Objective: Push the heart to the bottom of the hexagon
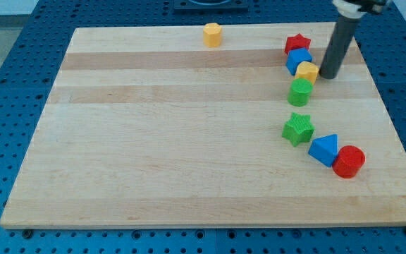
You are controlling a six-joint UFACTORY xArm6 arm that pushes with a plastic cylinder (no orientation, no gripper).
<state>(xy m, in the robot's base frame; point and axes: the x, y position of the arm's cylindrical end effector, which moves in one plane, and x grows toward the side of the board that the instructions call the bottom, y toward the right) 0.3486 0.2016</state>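
Note:
The yellow heart [306,71] lies near the board's upper right, wedged between a blue block [298,59] above it and a green round block [301,92] below it. The yellow hexagon [211,34] sits alone near the view's top edge, far to the left of the heart. My rod comes down from the view's top right, and my tip [328,76] rests just right of the heart, touching it or nearly so.
A red star [297,44] sits above the blue block. Lower right are a green star [298,129], a blue triangle [324,149] and a red cylinder [348,161]. The wooden board [154,141] lies on a blue perforated table.

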